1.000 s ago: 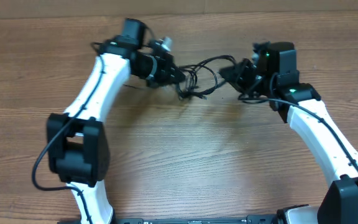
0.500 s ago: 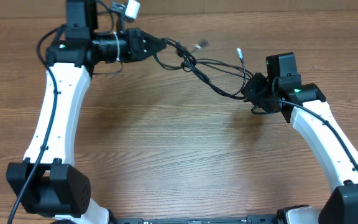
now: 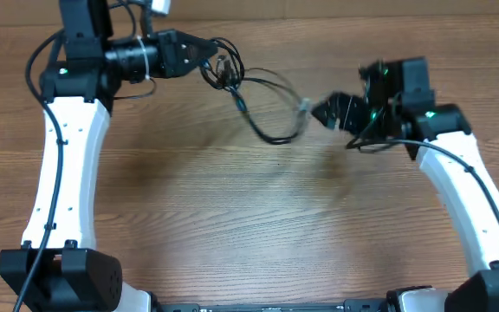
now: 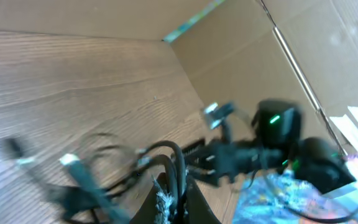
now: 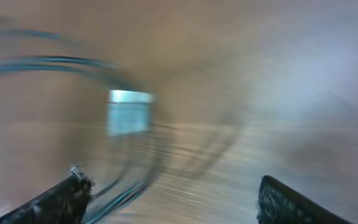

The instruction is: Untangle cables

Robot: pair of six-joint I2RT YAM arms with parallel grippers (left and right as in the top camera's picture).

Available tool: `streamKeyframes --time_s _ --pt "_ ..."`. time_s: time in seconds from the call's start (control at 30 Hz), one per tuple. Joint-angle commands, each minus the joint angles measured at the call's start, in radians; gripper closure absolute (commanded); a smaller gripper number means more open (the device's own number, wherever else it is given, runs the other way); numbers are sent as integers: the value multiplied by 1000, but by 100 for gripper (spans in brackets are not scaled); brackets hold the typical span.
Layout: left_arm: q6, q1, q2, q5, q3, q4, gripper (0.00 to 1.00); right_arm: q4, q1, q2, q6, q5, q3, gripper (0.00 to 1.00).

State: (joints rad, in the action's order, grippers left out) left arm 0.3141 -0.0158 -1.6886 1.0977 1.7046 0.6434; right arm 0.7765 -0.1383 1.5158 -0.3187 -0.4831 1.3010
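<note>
The cables (image 3: pixel 267 130) are thin black cords that hang in a loose loop from my left gripper (image 3: pixel 208 57) at the back left, which is shut on them. In the left wrist view the black strands (image 4: pixel 168 163) run up from between the closed left gripper (image 4: pixel 173 202). A silvery plug end (image 3: pixel 305 106) swings just left of my right gripper (image 3: pixel 322 111). The blurred right wrist view shows the right gripper (image 5: pixel 173 199) wide open and holding nothing. Cable strands (image 5: pixel 126 186) and the pale plug (image 5: pixel 129 112) lie ahead of its left finger (image 5: pixel 61 199).
The wooden table (image 3: pixel 249 225) runs to a cardboard wall (image 4: pixel 303 37) at the back. The right arm (image 4: pixel 278 130) faces the left wrist camera across the cables. Thick black wires run along both white arms.
My right gripper has opened and let go of the cables. The left arm has pulled the bundle left and back, and the stretched strand has slackened into a hanging loop.
</note>
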Motion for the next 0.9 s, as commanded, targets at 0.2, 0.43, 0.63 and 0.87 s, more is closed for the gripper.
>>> streamKeyframes --time_s 0.2,0.43,0.63,0.87 --pt "196 -22 34 -44 34 -22 96 -161 -66 3 69 -301 93 17" --pt "263 -22 34 -50 34 -12 96 -203 -227 72 248 -262 93 17" --pt "275 -22 34 -31 34 3 96 -270 -315 152 302 -180 93 19" --pt "281 -21 34 -39 34 3 96 -365 -356 226 296 -146 93 82"
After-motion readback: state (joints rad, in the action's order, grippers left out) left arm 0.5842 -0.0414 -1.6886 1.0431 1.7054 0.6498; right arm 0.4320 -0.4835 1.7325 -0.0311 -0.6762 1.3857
